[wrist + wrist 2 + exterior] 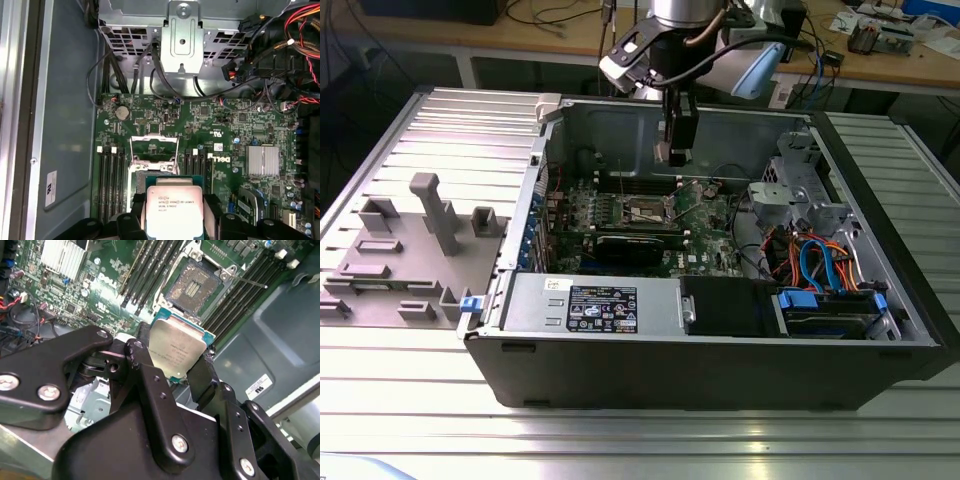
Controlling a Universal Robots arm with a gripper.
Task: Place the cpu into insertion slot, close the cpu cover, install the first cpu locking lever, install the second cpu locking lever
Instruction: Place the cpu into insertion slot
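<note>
Inside the open computer case [720,370], above the green motherboard [225,125], the gripper [675,150] is hanging over the board's middle, towards the far wall of the case. Its two black fingers [150,380] are pressing on opposite edges of the cpu [177,347], so the hand is clamped on the chip with the silver top facing the wrist cameras.

The cpu [174,212] is being carried in the air and is not touching anything but the fingers. The insertion slot [192,285] is lying open and bare just beyond it, its dark contact field showing inside the silver rim. In the exterior view the slot [648,210] is sitting just below the gripper. The cpu cover [154,149] is standing raised at the slot's edge, and a thin metal lever [250,282] is sticking out beside it, across the black memory slots [150,270].

Judging from this, the main danger is a skewed or offset descent. The contacts in the slot are looking fine and easily bent, and a chip arriving tilted or slightly off square would be pressing on them unevenly. Whether the cpu is level with the board cannot be told from these views. Since the grip is acting on two edges only, the chip could be twisting or slipping if it brushes the raised cover or the rim. A wrong rotation of the chip would also be stopping it from seating.
</note>
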